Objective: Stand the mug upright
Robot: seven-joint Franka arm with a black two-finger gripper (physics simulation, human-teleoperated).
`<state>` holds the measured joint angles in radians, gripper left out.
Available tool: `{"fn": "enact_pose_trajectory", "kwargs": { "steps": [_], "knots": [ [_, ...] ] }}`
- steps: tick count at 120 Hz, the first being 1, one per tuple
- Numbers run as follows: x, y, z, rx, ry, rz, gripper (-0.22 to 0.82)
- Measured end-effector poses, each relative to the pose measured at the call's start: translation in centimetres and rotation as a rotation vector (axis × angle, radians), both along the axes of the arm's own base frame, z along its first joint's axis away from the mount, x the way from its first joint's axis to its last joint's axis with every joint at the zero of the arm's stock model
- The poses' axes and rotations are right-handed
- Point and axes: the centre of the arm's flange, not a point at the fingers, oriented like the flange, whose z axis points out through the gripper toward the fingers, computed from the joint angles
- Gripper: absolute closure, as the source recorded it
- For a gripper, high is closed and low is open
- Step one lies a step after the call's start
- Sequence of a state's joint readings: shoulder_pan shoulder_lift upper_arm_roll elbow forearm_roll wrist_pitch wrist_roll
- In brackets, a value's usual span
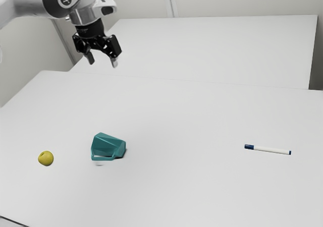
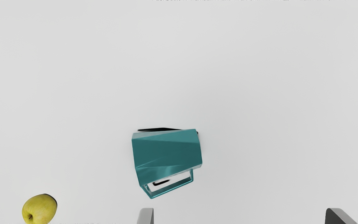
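Mug (image 2: pixel 166 154) well below the parted jaws

The apple (image 1: pixel 46 158), the mug (image 1: pixel 107 145) and the pen (image 1: pixel 272 150) lie on the table (image 1: pixel 186 196). The apple is toward the exterior view's left, the pen well apart toward the exterior view's right. The mug lies on its side between them, closer to the apple, its handle (image 2: pixel 172 189) on the near side.

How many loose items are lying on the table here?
3: a yellow apple toward the exterior view's left, a blue-capped marker toward the exterior view's right, and between them, nearer the apple, a teal mug on its side.
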<state>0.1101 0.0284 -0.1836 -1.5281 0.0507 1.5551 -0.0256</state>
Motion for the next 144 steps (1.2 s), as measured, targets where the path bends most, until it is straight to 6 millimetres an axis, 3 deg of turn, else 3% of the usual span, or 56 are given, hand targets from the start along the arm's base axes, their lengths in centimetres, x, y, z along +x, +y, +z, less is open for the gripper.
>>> {"fn": "enact_pose_trajectory", "kwargs": {
  "steps": [33, 46, 77, 93, 108, 144],
  "knots": [
    [-1.0, 0.7, 1.6, 0.0, -0.023, 0.018, 0.0],
    [-1.5, 0.3, 0.9, -0.058, 0.003, 0.022, 0.0],
    [-3.2, -0.2, -4.0, -0.2, 0.091, 0.058, 0.0],
    [-4.6, 1.7, -6.1, -0.234, 0.09, 0.12, 0.0],
    [-5.8, 4.4, -10.0, -0.274, 0.096, 0.197, 0.0],
    [-7.6, 10.7, -16.6, -0.324, 0.12, 0.333, 0.0]
  ]
}}
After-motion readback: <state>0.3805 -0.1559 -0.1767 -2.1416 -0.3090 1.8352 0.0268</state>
